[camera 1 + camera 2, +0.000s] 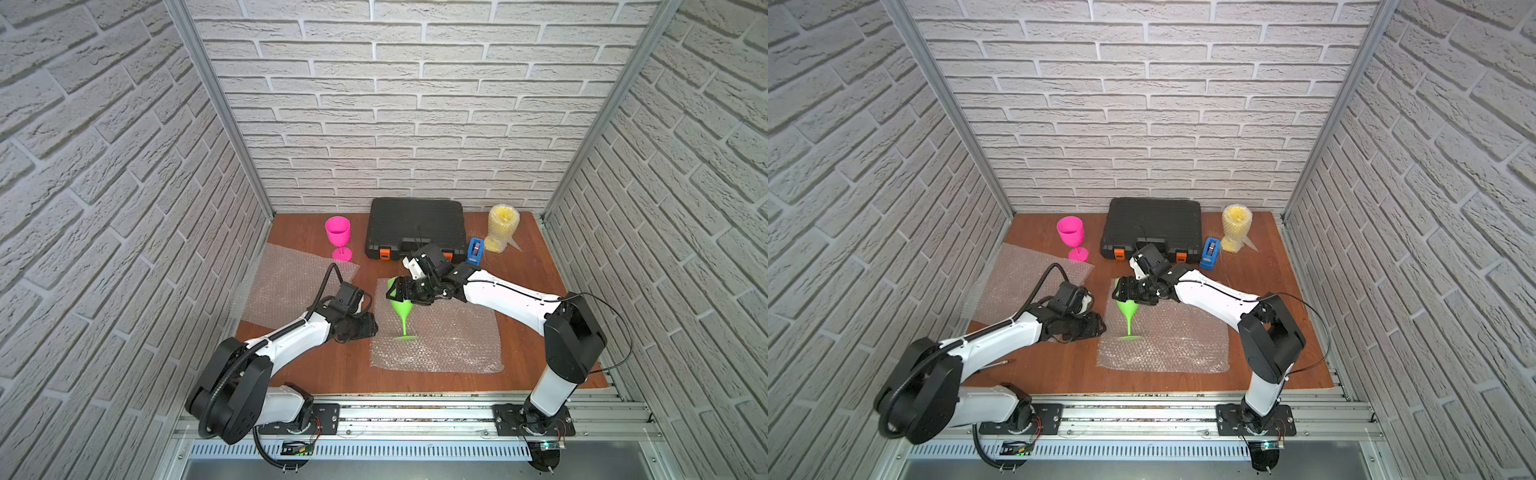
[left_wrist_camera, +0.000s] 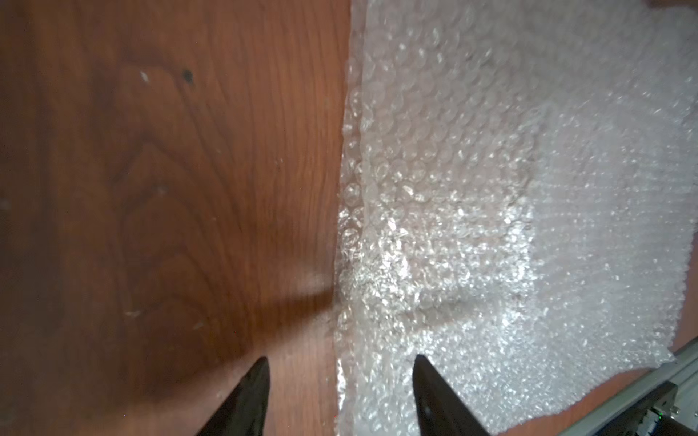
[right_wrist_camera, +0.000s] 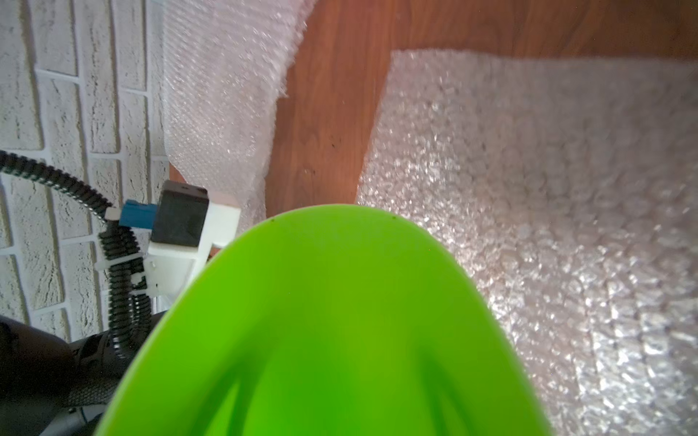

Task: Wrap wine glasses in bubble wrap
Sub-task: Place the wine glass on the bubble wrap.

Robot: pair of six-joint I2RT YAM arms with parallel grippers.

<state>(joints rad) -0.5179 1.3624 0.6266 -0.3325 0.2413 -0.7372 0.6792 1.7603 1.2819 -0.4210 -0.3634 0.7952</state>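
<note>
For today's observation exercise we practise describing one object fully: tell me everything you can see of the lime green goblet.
The lime green goblet looks like opaque, smooth plastic, with a rounded bowl tapering to a thin stem and a flat round foot. The right gripper clasps the bowl near its rim. The goblet is roughly upright, foot down, over the bubble wrap sheet. Whether the foot touches the sheet is unclear. It is not yet wrapped.

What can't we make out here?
Right gripper: its body covers the jaws in both top views; the lime green plastic goblet fills the lower middle of the right wrist view.
Left gripper: the left wrist view's edge crops the jaws; whether they touch the clear bubble wrap sheet is unclear.
Yellow plastic goblet: already wrapped, details hidden in both top views.
</note>
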